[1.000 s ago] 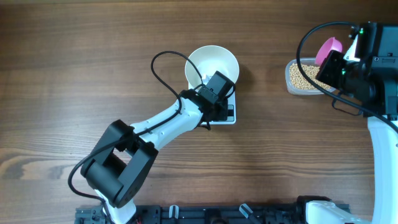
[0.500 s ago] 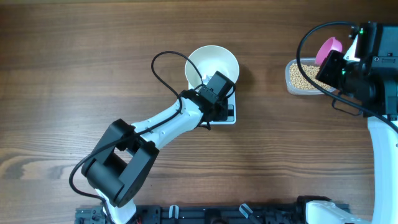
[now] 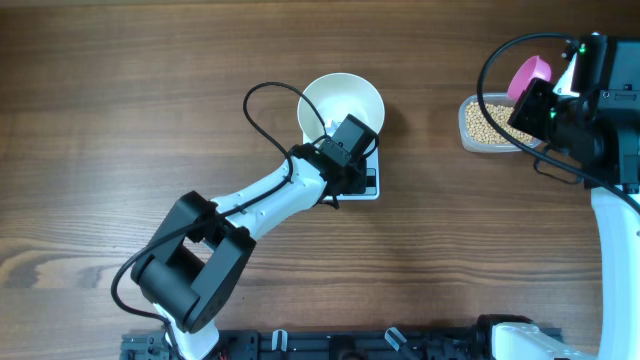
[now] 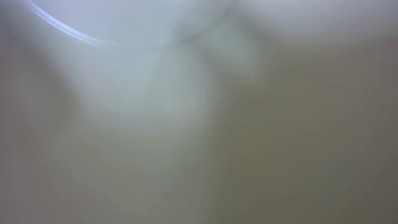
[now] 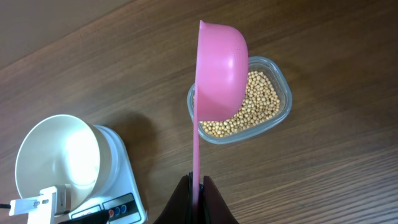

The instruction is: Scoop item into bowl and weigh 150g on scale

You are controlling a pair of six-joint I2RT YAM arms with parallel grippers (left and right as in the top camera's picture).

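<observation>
Wooden tabletop [image 3: 150, 80], and the task looks barely begun. The bowl [image 3: 340, 100] sits empty on the scale [image 5: 124, 177], mid-table toward the far edge. All the beans [image 5: 258, 102] lie in the clear tub [image 5: 283, 81] near the right edge. The right gripper [image 5: 198, 193] pinches the pink scoop [image 5: 221, 68] by its handle above the tub. The left gripper [image 3: 355, 135], pressed together, sits at the scale's button panel.

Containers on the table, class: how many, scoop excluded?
2: the white bowl on the scale near the middle; the clear tub of beans at the right. None seems hidden.
</observation>
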